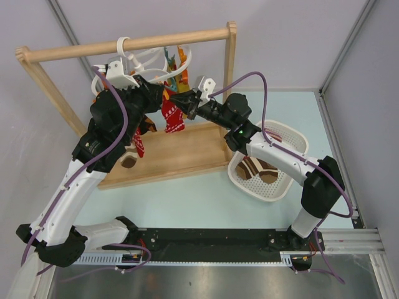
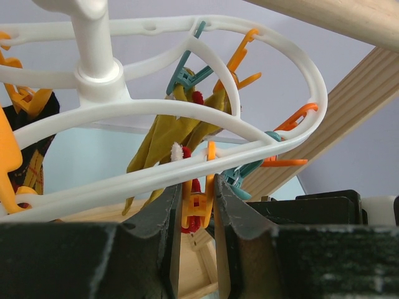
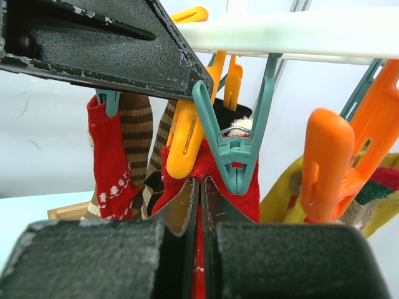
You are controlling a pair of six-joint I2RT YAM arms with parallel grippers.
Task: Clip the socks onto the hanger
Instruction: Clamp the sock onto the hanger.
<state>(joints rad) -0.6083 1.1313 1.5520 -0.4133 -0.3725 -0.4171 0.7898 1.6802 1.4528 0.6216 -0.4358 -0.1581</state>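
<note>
- Around the cell, plain pale walls close in the far and right sides.
- On the desk (image 1: 206,199), a flat blue-green surface, the wooden rail frame (image 1: 124,45) stands at the far left. A white perforated basket (image 1: 272,189) sits to the right.
- In that basket lie the brown socks (image 1: 259,169), well apart from both grippers and nearer your right arm.
- Under the rail, the hanger (image 2: 100,78) hangs by its hook, and both your arms reach up to it from either side.
- Along its ring, a second red sock (image 3: 112,168), a brown striped sock (image 3: 140,134) and a mustard sock (image 2: 156,149) already hang from pegs.
- The red sock (image 3: 246,193) you are working on hangs with its long axis straight down, between the two grippers. Its bunched top edge is level with the pegs.
- Your right gripper (image 3: 199,184) is clenched on that sock's fabric just beneath the pegs, so the right arm carries it.
- Your left gripper (image 2: 196,193) is squeezing the orange peg (image 2: 198,208) from both sides. You cannot tell whether the peg's mouth is gaping.
- The sock's top edge lies just beside that orange peg, slightly behind it.
- A teal peg (image 3: 234,156) hangs in front of the same edge. Whether it bites the fabric is unclear.
- Likely next, you open your left gripper to let the orange peg close, then let go of the sock with your right.
</note>
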